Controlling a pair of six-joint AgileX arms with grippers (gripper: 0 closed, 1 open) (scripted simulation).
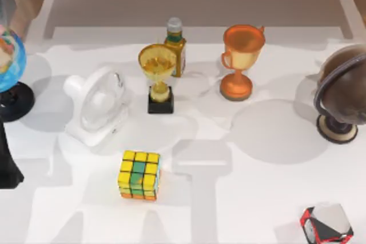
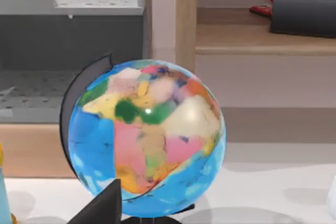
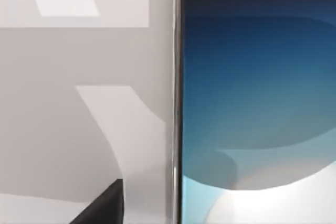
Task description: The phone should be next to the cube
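My right tool is close above the phone (image 3: 257, 103). The right wrist view shows the phone's blue glossy screen and its thin silver edge lying flat on the white desk (image 3: 79, 129). A dark corner of my tool's body enters that view beside the phone's edge, apart from it. I cannot tell whether this tool is spread or pressed together, or whether it touches the phone.

The cube (image 1: 139, 175) sits on the desk in the top view, toward the front and left of centre, with its yellow, green and orange squares upward. It stands alone, with bare desk on every side.

Other things on the desk, per the top view:
- A white fan (image 1: 98, 106) lies behind the cube and to its left.
- A gold trophy (image 1: 158, 78) on a black base stands behind the cube, with a bottle (image 1: 175, 47) just behind it.
- An orange trophy (image 1: 241, 59) stands further to the right.
- A brown globe (image 1: 345, 92) stands at the right edge.
- A grey faceted block (image 1: 327, 224) with red and black edges lies at the front right corner.
- A coloured globe (image 1: 8, 67) stands at the left edge.

My left arm is at the left edge of the desk. Its wrist view faces the coloured globe (image 2: 146, 137) at close range, with a wooden shelf (image 2: 262, 38) behind it. I cannot tell the state of the left tool.
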